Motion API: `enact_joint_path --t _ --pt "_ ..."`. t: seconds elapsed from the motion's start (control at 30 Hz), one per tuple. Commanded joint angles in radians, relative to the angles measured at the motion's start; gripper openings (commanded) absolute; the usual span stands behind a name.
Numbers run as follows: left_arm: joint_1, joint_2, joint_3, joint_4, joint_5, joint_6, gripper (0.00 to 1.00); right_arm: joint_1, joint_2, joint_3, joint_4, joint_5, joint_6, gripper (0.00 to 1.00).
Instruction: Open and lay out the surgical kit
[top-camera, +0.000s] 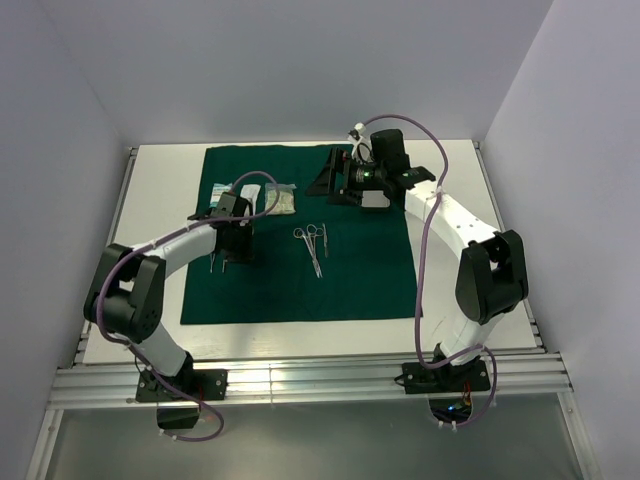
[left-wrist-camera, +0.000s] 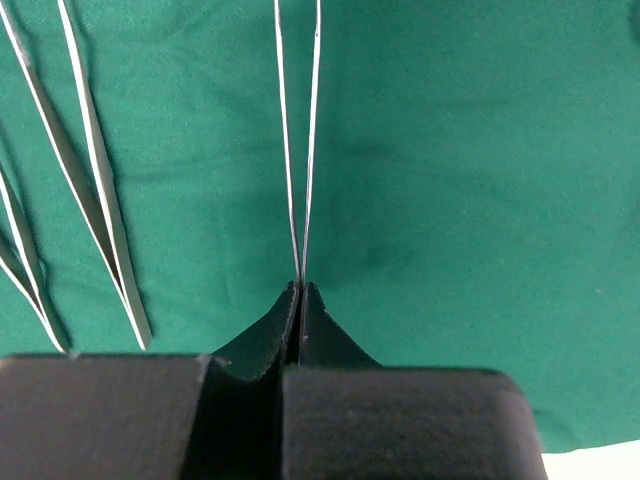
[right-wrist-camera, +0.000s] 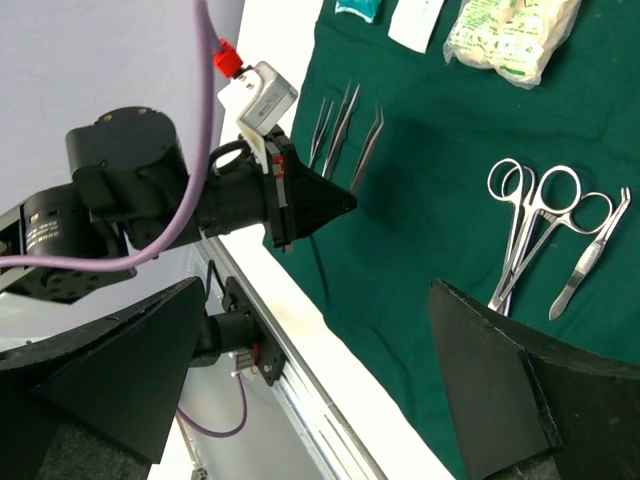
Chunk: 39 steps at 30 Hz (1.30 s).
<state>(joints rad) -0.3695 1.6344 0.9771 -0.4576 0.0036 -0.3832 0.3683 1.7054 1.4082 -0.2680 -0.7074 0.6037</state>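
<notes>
Left jaws clenched on tweezers (left-wrist-camera: 298, 150), long axis running straight ahead; right jaws spread wide

Bright, even light w/ soft shadows.

The white worktop (top-camera: 160, 195) carries a single dark green cloth (top-camera: 370, 270), spread flat across its middle. Bare white strips show left, right and in front of the cloth, whose far edge nearly reaches the worktop's back edge.
</notes>
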Motion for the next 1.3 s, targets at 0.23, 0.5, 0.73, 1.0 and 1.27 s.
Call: enact_joint_path --t 0.23,0.5,0.73,1.0,1.27 --pt "0.034 0.018 0.003 -0.012 0.009 0.021 0.0 0.001 0.016 0.04 -0.005 -0.009 -0.021 1.0" --pt "0.035 0.016 -0.005 -0.019 0.002 0.012 0.0 0.003 0.025 0.048 0.0 -0.01 -0.013 1.0" --pt "0.038 0.016 -0.021 -0.015 -0.027 0.013 0.0 0.003 0.03 0.046 0.003 -0.014 -0.009 1.0" --pt "0.038 0.004 -0.046 -0.007 -0.033 0.015 0.05 0.003 0.036 0.046 0.007 -0.015 -0.002 1.0" --pt "0.041 0.024 -0.043 -0.007 -0.04 0.014 0.13 0.003 0.037 0.044 0.007 -0.02 -0.001 1.0"
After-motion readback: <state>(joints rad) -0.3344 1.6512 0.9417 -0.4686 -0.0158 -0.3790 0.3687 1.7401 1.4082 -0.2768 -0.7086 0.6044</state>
